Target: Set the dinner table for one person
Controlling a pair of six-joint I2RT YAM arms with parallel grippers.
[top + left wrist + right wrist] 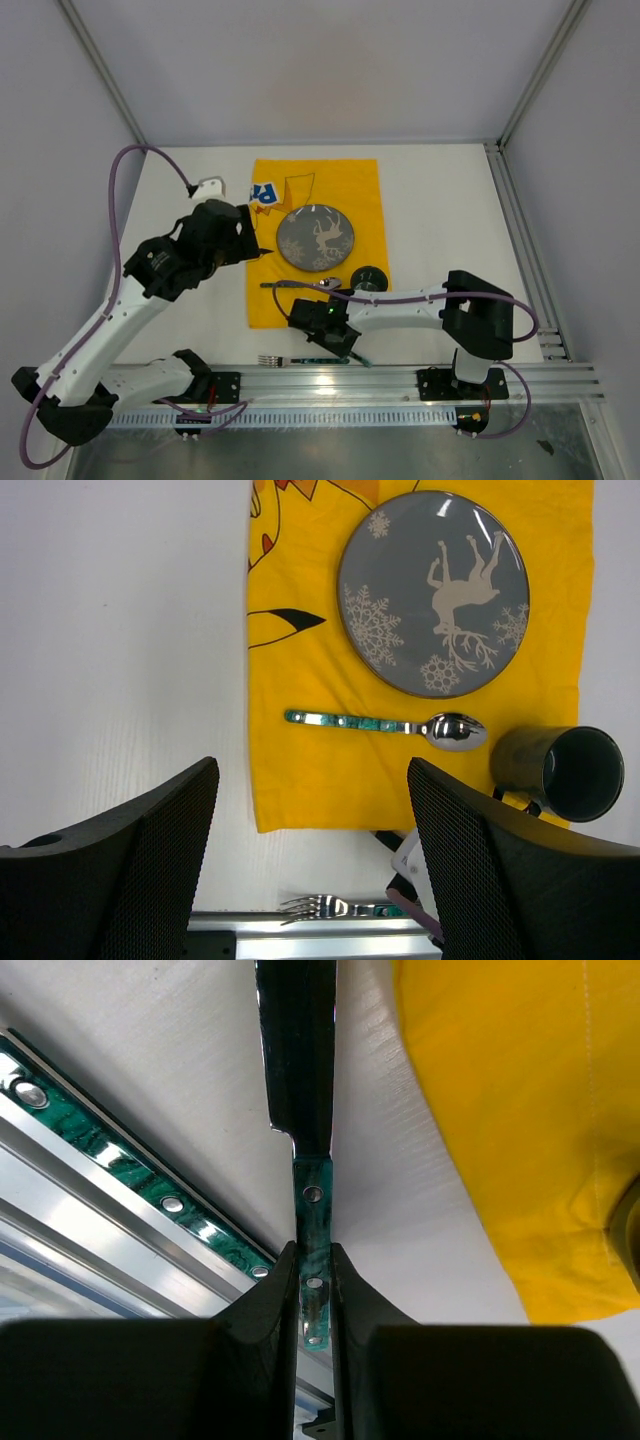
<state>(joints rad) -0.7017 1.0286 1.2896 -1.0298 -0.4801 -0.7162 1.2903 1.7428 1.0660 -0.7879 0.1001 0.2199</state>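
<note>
Your right gripper (313, 1262) clamps the knife (297, 1040) near its handle's end; the long blade ahead may pivot loose.

Inside a robotics lab test cell: a left arm (110, 325) and a right arm (400, 310) stand bolted to an aluminium rail (400, 376) at the edge of a white table (440, 220), boxed in by plain white panels (320, 60) and metal frame posts (100, 75), purple cables (115, 200) trailing.
</note>
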